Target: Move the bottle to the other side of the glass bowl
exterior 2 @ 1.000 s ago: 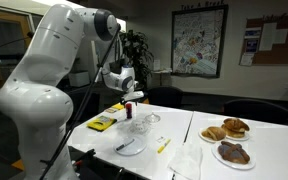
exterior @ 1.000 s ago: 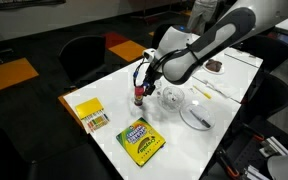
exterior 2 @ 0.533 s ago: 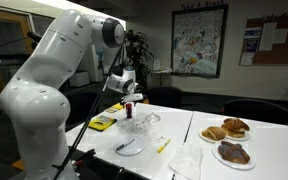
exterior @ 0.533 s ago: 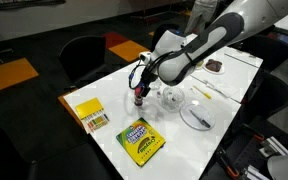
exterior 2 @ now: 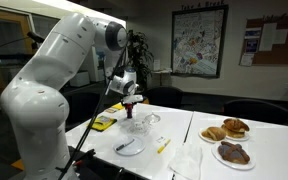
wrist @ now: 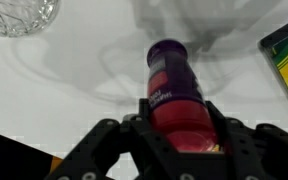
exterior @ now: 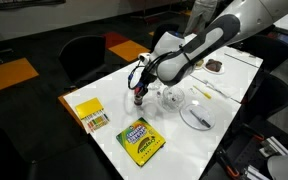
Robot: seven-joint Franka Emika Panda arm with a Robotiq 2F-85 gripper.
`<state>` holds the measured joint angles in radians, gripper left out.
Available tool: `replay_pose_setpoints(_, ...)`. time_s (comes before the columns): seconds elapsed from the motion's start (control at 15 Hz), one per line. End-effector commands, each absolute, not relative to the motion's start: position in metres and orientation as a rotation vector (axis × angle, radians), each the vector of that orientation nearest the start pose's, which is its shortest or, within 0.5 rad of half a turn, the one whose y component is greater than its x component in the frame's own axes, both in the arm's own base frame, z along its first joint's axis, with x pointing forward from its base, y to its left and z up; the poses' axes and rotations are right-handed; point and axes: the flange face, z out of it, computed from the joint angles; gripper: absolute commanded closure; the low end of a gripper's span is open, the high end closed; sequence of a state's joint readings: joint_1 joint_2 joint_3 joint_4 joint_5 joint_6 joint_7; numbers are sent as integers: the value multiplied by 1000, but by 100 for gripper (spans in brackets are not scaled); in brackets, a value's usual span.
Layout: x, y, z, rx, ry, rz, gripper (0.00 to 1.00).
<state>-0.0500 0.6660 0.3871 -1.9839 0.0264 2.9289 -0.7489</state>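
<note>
The bottle, dark reddish with a purple label, stands between my gripper's fingers in the wrist view, and the jaws are shut on its body. In both exterior views the gripper sits low over the white table, with the bottle showing red under it. The glass bowl rests on the table right beside the bottle. Its rim also shows at the wrist view's top left.
A green-and-yellow crayon box and a yellow box lie on the table. A white plate sits in front of the bowl. Plates of pastries sit on the adjoining table. Chairs surround it.
The gripper has come down a little around the bottle and its jaws have closed on it. The bottle stands where it did.
</note>
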Motion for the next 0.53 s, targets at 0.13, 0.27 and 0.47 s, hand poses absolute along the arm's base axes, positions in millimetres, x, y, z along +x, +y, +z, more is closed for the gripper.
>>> replay_pose_setpoints(0.13,606,192,206,-2637,-1316,-571,70)
replay_pose_setpoints(0.27,604,181,224,-2680,-1280,-595,70)
replay_pose_setpoints(0.47,595,151,251,-2774,-1160,-646,70)
